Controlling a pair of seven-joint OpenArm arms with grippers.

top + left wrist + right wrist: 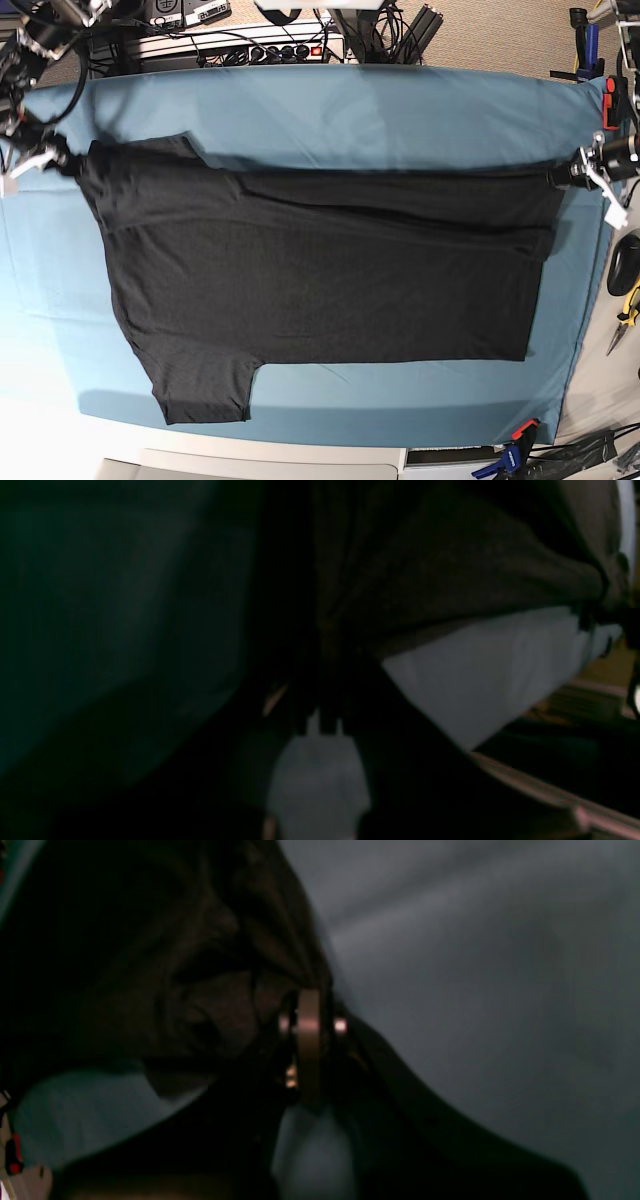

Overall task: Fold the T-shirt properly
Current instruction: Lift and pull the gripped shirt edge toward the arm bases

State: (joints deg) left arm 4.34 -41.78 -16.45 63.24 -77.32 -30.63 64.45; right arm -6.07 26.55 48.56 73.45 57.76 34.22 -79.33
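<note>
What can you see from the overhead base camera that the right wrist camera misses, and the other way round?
Only the base view shows the whole black T-shirt partly lifted off the teal cloth, stretched between the left claw and the right claw, with cables and tools around the table. Only the right wrist view shows, dimly and close up, bunched fabric pinched in the right claw. Both show the dark shirt held by that claw.
</note>
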